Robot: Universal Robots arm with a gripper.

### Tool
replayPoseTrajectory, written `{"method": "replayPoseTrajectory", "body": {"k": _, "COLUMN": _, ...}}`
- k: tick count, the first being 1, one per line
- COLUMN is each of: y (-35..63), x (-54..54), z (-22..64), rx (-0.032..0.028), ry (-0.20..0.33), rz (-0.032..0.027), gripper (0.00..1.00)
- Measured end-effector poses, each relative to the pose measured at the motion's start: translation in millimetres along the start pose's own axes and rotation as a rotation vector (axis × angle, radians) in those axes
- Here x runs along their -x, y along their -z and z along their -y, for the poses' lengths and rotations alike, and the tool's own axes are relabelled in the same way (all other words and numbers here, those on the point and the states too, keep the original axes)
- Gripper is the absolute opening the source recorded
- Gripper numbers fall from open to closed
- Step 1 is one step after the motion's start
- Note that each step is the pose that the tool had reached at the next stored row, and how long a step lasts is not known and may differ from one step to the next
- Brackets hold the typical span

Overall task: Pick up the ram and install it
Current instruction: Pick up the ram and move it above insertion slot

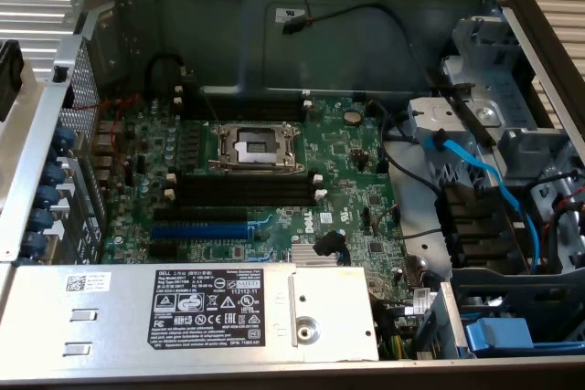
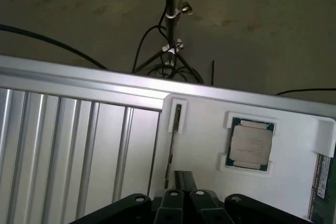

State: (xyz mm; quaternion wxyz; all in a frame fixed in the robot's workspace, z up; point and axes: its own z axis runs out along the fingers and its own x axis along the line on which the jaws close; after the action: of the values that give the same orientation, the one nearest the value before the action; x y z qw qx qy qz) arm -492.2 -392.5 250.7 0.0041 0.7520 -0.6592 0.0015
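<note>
Claw (image 2: 185,179) is pictured shut and empty above a white parts tray (image 2: 202,129), with the ram (image 2: 321,187) laid flat at the tray's edge, well apart. Were the claw lowered unopened, the stick could be knocked askew rather than gripped. A processor (image 2: 250,144) is also held in the tray, framed by corner brackets; a thin dark strip (image 2: 172,150) is stood on edge beside the fingertips, its identity unclear. Inside the open computer case (image 1: 228,25), the black memory slots (image 1: 242,191) are seen empty.
</note>
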Motion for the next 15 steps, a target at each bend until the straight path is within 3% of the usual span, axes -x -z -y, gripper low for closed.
{"method": "replayPoseTrajectory", "body": {"k": 7, "y": -12.4, "x": -6.2, "z": -0.6, "rx": 0.0029, "ry": 0.0, "rz": 0.0004, "gripper": 0.1}}
{"method": "replayPoseTrajectory", "body": {"k": 15, "y": -20.7, "x": -13.5, "z": 11.4, "rx": 0.0326, "ry": 0.0, "rz": 0.0052, "gripper": 0.1}}
